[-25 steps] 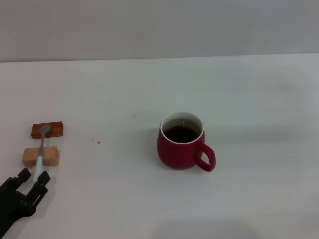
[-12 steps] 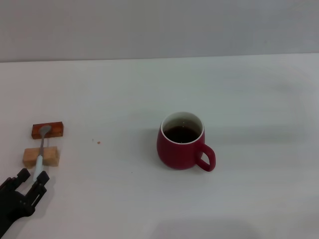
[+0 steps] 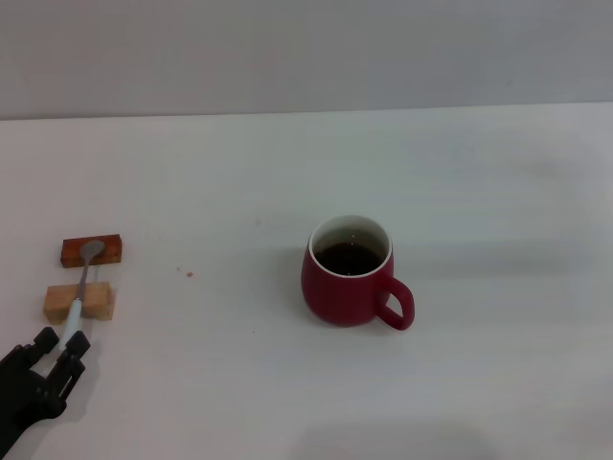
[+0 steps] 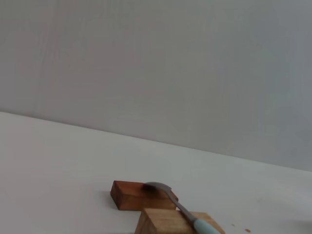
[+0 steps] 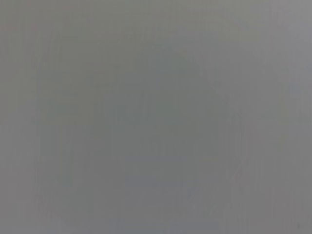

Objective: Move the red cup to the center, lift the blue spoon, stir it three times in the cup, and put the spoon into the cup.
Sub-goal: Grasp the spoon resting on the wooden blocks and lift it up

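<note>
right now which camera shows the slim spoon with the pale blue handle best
The head view: the slim spoon with the pale blue handle shows whole, lying across two wooden blocks. The left wrist view cuts its handle off; the right wrist view shows none of it.

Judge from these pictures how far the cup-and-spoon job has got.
Done: the red cup already stands near the table's middle. In hand: the left gripper, fingers open around the handle tip of the blue spoon, which lies across two wooden blocks. Left: gripping, lifting, stirring three times, leaving the spoon in the cup.

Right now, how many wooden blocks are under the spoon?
2. The dark reddish block sits under the blue spoon bowl; the pale block supports its handle, nearer the left claw.
</note>
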You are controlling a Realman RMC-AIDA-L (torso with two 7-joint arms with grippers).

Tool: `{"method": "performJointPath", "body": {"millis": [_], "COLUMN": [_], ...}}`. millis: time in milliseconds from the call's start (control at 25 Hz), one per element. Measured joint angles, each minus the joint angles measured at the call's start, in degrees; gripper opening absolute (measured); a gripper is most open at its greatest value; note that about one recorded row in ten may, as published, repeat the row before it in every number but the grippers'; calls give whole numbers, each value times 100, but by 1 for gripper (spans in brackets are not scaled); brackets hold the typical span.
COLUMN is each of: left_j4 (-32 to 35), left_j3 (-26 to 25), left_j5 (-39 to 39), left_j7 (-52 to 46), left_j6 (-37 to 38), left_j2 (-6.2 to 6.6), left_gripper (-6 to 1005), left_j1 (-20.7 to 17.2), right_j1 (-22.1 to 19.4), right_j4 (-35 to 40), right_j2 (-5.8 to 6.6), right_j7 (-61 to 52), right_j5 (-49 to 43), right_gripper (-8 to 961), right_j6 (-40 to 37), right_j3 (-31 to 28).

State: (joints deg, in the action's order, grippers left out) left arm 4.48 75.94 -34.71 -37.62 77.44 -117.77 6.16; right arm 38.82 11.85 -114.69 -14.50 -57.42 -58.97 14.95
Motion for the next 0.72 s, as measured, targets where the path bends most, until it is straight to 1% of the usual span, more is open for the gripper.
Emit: {"method": "performJointPath", "body": {"millis": [40, 200, 360, 720], "left_j4": [0, 0, 6, 22], "left_j3": [0, 0, 0, -90], "left_j5": [0, 0, 4, 9], "left_j7": [0, 0, 0, 0], "left_j6": [-3, -13, -17, -17], "left_j2": [-1, -1, -1, -1], "left_gripper": [527, 444, 413, 402], "left_j1": [0, 4, 7, 18], "right_j1": [5, 7, 10, 26], "right_j4": [-5, -8, -8, -8], "right_j2": [0, 0, 0, 0], "right_j7": [0, 0, 0, 8], "right_j5": [-8, -19, -24, -33], "right_gripper": [506, 506, 506, 505], "right_j6": [0, 0, 24, 93], "right_j3": [0, 0, 0, 8]}}
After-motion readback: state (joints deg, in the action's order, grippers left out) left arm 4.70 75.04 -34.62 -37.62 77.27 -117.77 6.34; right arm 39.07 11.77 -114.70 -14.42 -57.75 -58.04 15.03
